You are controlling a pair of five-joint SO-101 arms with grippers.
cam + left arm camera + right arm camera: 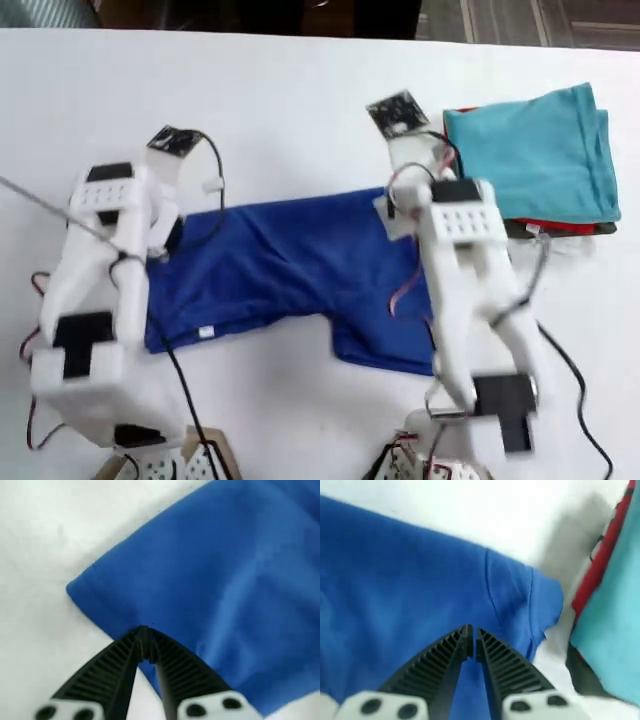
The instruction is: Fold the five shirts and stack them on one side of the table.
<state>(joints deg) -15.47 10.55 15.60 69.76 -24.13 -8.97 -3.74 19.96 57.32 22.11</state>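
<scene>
Table [300, 90] holds 1 blue shirt [290, 260] and 3 stacked shirts [540, 150].

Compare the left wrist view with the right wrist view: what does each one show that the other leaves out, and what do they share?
Left wrist view: the left tool, shut on the edge of the blue shirt near one corner.
Right wrist view: the right tool, shut on the same shirt near another corner, and beside it a teal shirt lying over a red shirt.
Both: the blue shirt pinched in a tool, on the white table.
</scene>
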